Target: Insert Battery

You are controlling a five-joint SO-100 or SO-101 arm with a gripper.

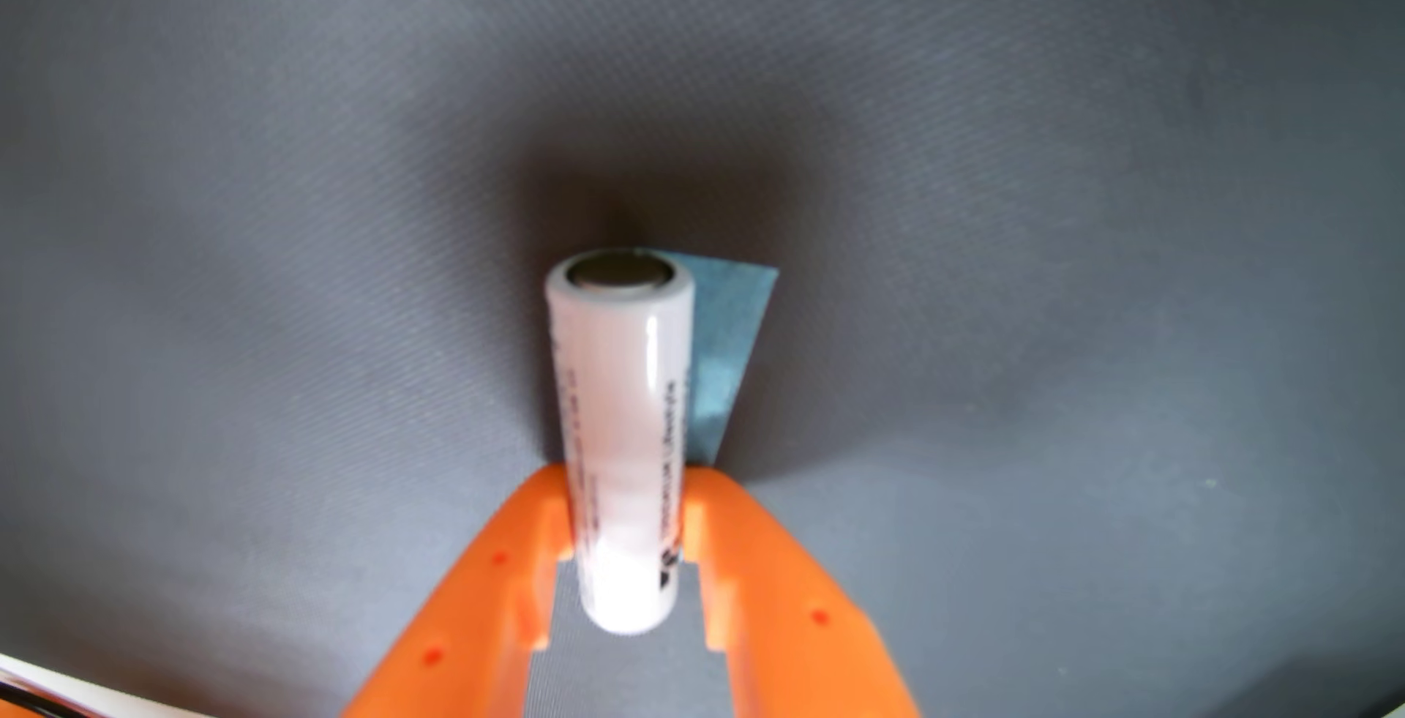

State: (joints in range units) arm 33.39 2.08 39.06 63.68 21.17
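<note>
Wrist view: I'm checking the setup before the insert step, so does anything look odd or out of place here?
Nothing looks damaged or spilled. The white battery sits straight between the orange gripper fingers. A blue patch lies on the grey mat, partly hidden behind the battery. No battery holder is in view.

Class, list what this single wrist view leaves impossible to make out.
- Print on the battery: blurred, unreadable.
- Blue patch: partly hidden behind the battery.
- Battery holder or slot: none in view.
- End effector: orange fingers cut off by the bottom edge.
- White object at the bottom-left corner: cropped, unidentifiable.
</note>
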